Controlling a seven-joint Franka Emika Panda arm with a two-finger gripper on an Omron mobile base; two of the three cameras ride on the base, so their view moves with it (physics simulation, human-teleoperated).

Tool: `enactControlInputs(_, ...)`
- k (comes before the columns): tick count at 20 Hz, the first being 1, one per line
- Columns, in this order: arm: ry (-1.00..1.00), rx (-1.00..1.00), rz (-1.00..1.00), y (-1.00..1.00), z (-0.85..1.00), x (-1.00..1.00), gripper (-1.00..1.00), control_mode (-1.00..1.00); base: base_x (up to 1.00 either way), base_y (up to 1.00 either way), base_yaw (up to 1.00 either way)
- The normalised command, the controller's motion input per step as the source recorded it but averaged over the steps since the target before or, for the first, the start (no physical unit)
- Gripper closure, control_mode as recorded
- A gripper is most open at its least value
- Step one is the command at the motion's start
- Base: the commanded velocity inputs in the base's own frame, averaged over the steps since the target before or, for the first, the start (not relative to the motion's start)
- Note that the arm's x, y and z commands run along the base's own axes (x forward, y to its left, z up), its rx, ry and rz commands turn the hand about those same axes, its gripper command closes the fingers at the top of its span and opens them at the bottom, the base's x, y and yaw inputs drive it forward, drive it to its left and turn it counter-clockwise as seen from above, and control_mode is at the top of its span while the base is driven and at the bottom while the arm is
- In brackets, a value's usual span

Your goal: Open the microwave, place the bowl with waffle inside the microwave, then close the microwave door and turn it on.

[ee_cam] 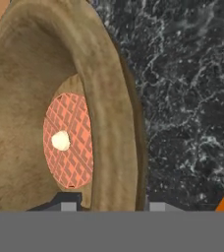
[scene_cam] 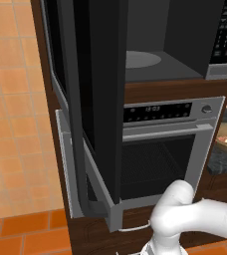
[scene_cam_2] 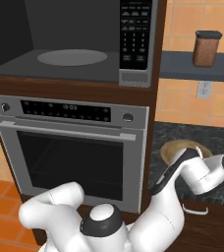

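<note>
Robot gripper (ee_cam: pixel 113 205) clamps the rim of a tan wooden bowl (ee_cam: pixel 106 98) holding a round orange waffle (ee_cam: pixel 69 140) on a dark speckled counter (ee_cam: pixel 192 98).

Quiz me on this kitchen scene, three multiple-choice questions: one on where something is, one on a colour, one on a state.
1. Where is the bowl?
A. on the dark speckled counter
B. inside the microwave
C. on the floor

2. What colour is the waffle?
A. green
B. orange
C. white

3. How is the microwave door?
A. shut
B. missing
C. swung open

Answers: 1 A, the bowl sits on the counter right of the oven. 2 B, an orange grid shows in the bowl. 3 C, the microwave cavity and its turntable are exposed.
</note>
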Motion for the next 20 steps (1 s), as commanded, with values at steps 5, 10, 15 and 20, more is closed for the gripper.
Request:
enactControlInputs(5,-0.01,0.0,-0.08,-0.01,0.7,-0.7,1.0,-1.0,0.0,0.0,0.0)
enactControlInputs(10,-0.01,0.0,-0.12,0.03,0.72,-0.9,1.0,-1.0,0.0,0.0,0.0)
enactControlInputs(15,-0.07,-0.03,-0.08,0.41,0.56,-0.97,1.0,-1.0,0.0,0.0,0.0)
enactControlInputs(20,-0.15,-0.02,0.0,0.62,0.65,-0.88,1.0,-1.0,0.0,0.0,0.0)
